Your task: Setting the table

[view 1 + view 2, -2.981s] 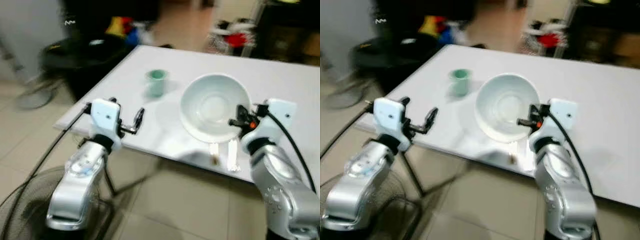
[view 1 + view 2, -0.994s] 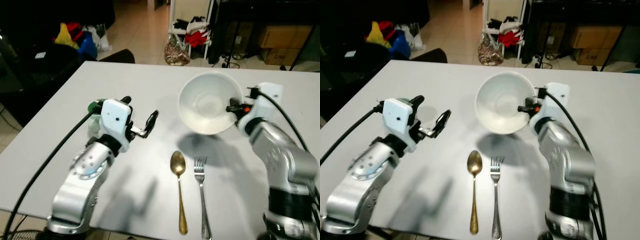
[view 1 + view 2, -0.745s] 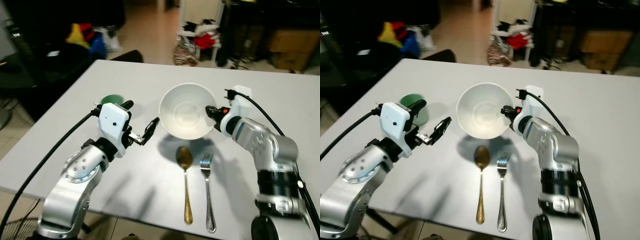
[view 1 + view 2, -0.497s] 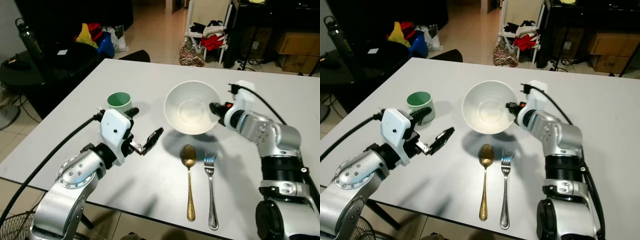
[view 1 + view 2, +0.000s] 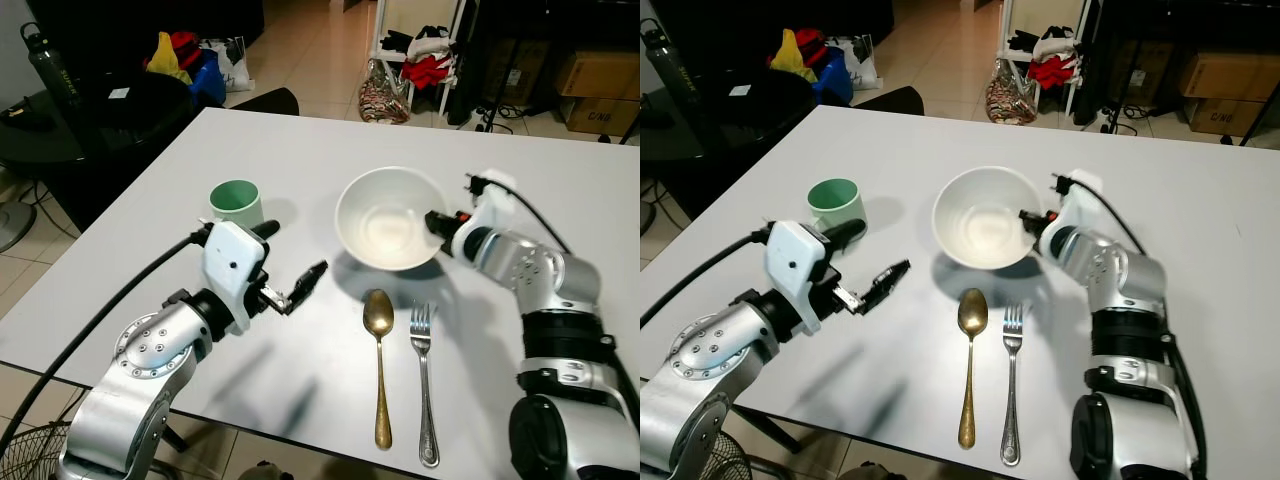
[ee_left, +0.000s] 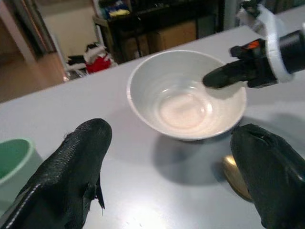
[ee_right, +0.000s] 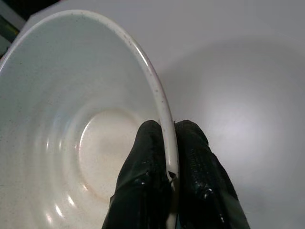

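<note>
— Lowered since before, that bowl?
— Yes; the right end effector clamped its rim, bowl just ahead, near the surface. Left end effector hung released.

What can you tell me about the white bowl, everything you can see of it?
The round white ceramic-looking bowl is glossy, deep and empty, with faint rings around its flat bottom. It sits upright, slightly tilted, casting a shadow on the white table, just beyond the gold spoon and silver fork. The right tool pinches its thin rim, one black finger inside, one outside. Whether its base touches the table is unclear.
</note>
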`<state>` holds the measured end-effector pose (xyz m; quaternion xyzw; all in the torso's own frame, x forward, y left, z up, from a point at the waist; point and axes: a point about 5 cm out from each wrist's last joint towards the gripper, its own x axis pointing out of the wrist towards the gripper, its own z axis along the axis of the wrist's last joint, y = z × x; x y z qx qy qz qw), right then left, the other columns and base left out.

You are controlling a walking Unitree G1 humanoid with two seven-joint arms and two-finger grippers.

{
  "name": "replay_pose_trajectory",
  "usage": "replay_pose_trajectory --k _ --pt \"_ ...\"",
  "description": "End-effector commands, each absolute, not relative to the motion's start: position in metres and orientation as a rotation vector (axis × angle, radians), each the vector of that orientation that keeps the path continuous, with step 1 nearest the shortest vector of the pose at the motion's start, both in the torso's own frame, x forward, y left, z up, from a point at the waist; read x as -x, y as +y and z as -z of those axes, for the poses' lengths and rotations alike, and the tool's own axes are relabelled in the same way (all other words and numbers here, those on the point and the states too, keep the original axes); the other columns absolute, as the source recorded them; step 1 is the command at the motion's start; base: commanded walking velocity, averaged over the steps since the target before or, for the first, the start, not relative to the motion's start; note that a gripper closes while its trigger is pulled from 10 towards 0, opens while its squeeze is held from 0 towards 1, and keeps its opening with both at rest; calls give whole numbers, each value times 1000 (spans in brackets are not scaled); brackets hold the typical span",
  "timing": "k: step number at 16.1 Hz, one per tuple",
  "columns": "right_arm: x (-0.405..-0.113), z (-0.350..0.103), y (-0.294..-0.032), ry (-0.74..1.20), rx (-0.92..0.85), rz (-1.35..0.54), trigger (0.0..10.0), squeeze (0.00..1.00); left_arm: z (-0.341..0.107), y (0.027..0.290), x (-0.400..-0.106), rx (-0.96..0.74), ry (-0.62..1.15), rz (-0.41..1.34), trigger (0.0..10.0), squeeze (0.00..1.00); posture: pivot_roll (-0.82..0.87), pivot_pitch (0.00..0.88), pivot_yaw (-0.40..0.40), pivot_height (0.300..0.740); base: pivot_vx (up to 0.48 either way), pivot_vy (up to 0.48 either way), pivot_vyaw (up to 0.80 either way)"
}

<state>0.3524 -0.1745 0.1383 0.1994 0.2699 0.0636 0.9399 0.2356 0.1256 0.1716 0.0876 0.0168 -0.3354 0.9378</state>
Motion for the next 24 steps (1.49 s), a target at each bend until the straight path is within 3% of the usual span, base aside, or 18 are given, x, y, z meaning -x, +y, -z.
replay_pose_trajectory --k 1,2,3,4,6,8,14,18,21,24 --pt "-358 -149 -169 523 -450 -149 10000 0 -171 124 -234 -191 49 708 10000 0 50 0 63 740 0 0 0" --pt "-358 -149 -168 533 -469 -153 10000 8 -170 124 -233 -191 56 714 10000 0 54 0 59 740 0 0 0" --pt "-358 -148 -167 544 -486 -161 10000 224 -169 124 -232 -192 65 723 10000 0 54 0 59 740 0 0 0" --pt "-357 -147 -166 558 -491 -165 10000 337 -167 124 -230 -193 72 730 10000 0 56 0 55 740 0 0 0" --pt "-357 -146 -167 564 -490 -159 10000 792 -167 124 -230 -195 74 730 10000 0 57 0 54 740 0 0 0" --pt "-358 -146 -168 571 -496 -152 10000 1000 -167 124 -231 -198 75 731 10000 0 55 0 56 740 0 0 0" --pt "-358 -154 -173 548 -522 -142 10000 1000 -167 125 -233 -204 73 730 10000 0 58 0 59 740 0 0 0" --pt "-327 -179 -193 509 -570 -157 10000 1000 -167 127 -230 -184 66 698 10000 0 79 0 42 740 0 0 0" --pt "-279 -198 -190 341 -328 -202 10000 1000 -170 129 -227 -136 39 632 10000 0 78 0 49 740 0 0 0" --pt "-243 -203 -152 104 -65 -295 10000 1000 -170 132 -231 -124 7 533 10000 0 63 0 79 740 0 0 146"
